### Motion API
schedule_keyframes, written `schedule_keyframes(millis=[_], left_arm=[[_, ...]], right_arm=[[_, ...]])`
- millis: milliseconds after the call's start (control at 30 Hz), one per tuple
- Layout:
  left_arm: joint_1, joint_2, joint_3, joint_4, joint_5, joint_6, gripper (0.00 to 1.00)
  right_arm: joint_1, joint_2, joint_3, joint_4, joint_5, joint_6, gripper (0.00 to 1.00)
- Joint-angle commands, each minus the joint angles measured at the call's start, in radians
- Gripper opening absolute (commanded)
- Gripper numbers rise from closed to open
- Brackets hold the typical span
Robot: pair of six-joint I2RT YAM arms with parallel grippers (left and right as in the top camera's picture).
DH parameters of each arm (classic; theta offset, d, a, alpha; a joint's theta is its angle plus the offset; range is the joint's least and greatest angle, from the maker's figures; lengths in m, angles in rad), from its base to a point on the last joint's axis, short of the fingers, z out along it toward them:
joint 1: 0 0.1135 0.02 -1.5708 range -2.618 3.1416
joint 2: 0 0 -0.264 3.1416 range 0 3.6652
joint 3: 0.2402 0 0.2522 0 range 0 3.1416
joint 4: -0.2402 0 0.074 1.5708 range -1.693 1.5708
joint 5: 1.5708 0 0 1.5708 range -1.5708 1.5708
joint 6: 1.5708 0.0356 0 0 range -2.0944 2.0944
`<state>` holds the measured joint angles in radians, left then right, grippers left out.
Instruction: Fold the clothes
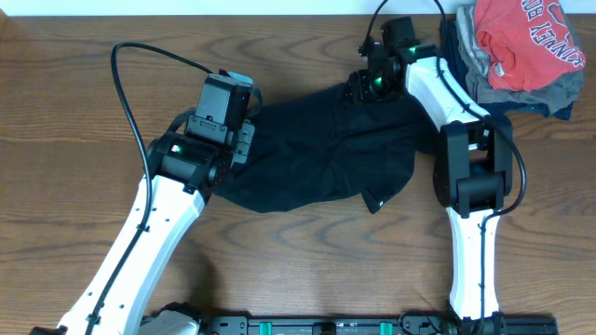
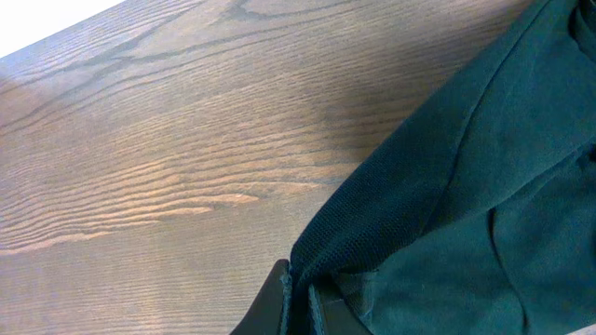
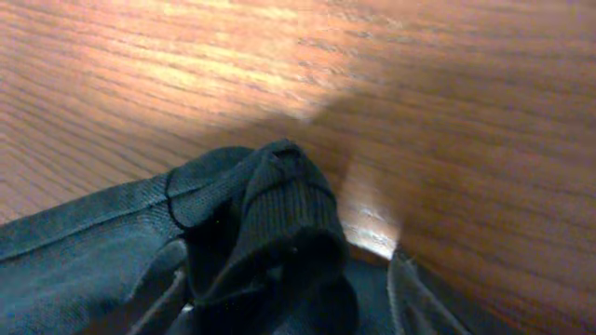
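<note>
The black garment [image 1: 326,149] lies spread and rumpled across the middle of the table, with a small white mark near its lower corner [image 1: 377,203]. My left gripper [image 1: 244,144] is at its left edge. In the left wrist view the fingers [image 2: 303,302] are pinched shut on the fabric's edge [image 2: 447,205]. My right gripper [image 1: 363,88] is at the garment's top edge. In the right wrist view its fingers [image 3: 289,298] stand wide apart, with a bunched ribbed cuff [image 3: 284,209] rising between them.
A stack of other clothes sits at the far right corner: a red T-shirt with white lettering [image 1: 526,37] on top of grey [image 1: 484,84] and dark-blue [image 1: 559,107] folded garments. It lies close behind my right arm. The table is brown wood [image 1: 74,112].
</note>
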<state>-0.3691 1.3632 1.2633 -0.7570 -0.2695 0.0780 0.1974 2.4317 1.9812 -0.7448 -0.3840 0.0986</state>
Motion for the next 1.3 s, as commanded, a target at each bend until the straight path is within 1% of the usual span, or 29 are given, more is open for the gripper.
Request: schedule_keyframes(millis=[0,67,167,233,333,467,600,800,900,1033,1167,1267], left_arm=[[0.005,-0.011,0.020,-0.001,-0.024,-0.010,0.06],[0.005,-0.011,0.020,-0.001,-0.024,-0.010,0.06],[0.005,-0.011,0.020,-0.001,-0.024,-0.010,0.06],[0.005,-0.011,0.020,-0.001,-0.024,-0.009,0.06],[0.005,-0.011,0.020,-0.001,-0.024,-0.009,0.06],[0.015,-0.011,0.020,0.014,-0.025,-0.010,0.06],[0.060,-0.011,0.020,0.061,-0.025,-0.010,0.06],[0.180,-0.011,0.020,0.234,-0.024,-0.010,0.06],[0.223,-0.013,0.021,0.317,-0.024,-0.009,0.06],[0.239,-0.026,0.025,0.389,-0.024,0.008,0.06],[0.239,-0.051,0.026,0.448,-0.024,0.053,0.06],[0.239,-0.087,0.026,0.481,-0.024,0.060,0.06]], right_arm=[[0.000,0.011,-0.001,0.022,-0.040,0.021,0.55],[0.000,0.011,-0.001,0.030,-0.043,0.021,0.48],[0.000,0.011,-0.001,0.041,-0.044,0.021,0.34],[0.000,0.011,-0.001,0.050,-0.044,0.021,0.22],[0.001,0.011,-0.001,0.063,-0.045,0.021,0.01],[-0.002,0.011,0.001,0.087,-0.046,0.020,0.01],[-0.030,-0.010,0.041,0.080,-0.046,-0.008,0.01],[-0.099,-0.121,0.177,-0.058,-0.026,-0.139,0.01],[-0.125,-0.188,0.222,-0.131,0.021,-0.203,0.01],[-0.154,-0.273,0.231,-0.194,0.070,-0.267,0.01],[-0.188,-0.348,0.231,-0.230,0.074,-0.299,0.01],[-0.210,-0.404,0.231,-0.254,0.074,-0.341,0.01]])
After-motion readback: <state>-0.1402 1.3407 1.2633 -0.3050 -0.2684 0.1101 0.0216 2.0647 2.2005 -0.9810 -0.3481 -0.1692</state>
